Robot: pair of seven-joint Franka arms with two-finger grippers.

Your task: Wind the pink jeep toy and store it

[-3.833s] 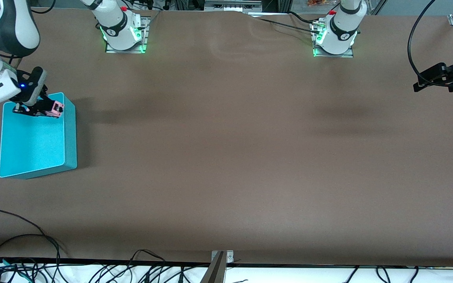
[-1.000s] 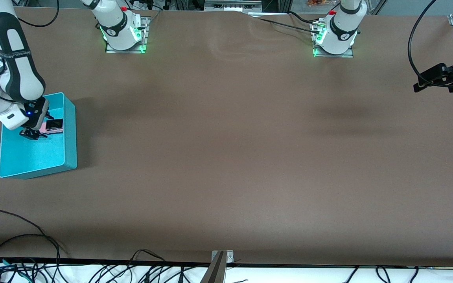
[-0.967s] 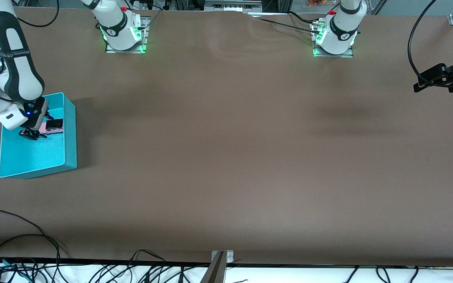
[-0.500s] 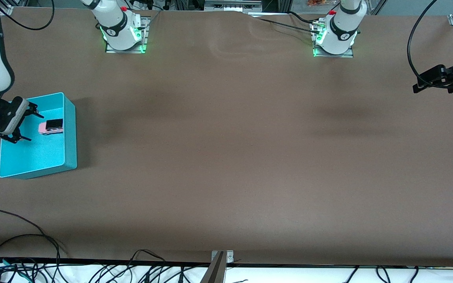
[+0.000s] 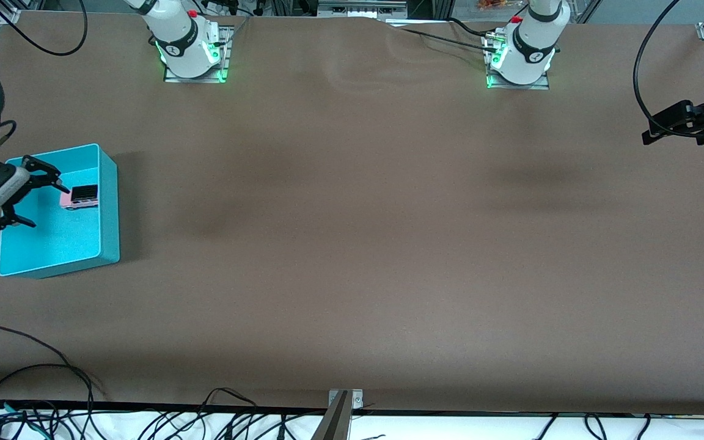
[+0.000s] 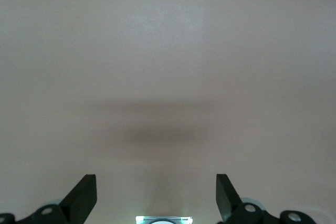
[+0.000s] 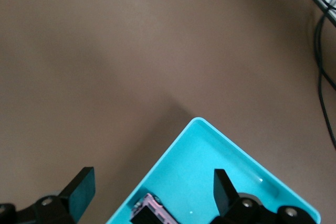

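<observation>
The teal bin [image 5: 52,244] is standing at the right arm's end of the table. The pink jeep toy [image 5: 80,197] is lying in it. The right gripper [image 5: 33,197] is hanging over the bin, wide open and empty. The left gripper [image 5: 676,125] is waiting over the table [image 5: 352,244] at the left arm's end, wide open and empty.

In the right wrist view the pink jeep toy [image 7: 149,209] was cut off by the edge, only part of it showing inside the teal bin [image 7: 231,145].

Right pincer [image 7: 149,187] fingers spread above teal bin [image 7: 220,145], pink jeep toy [image 7: 149,211] seemingly inside, partly visible
</observation>
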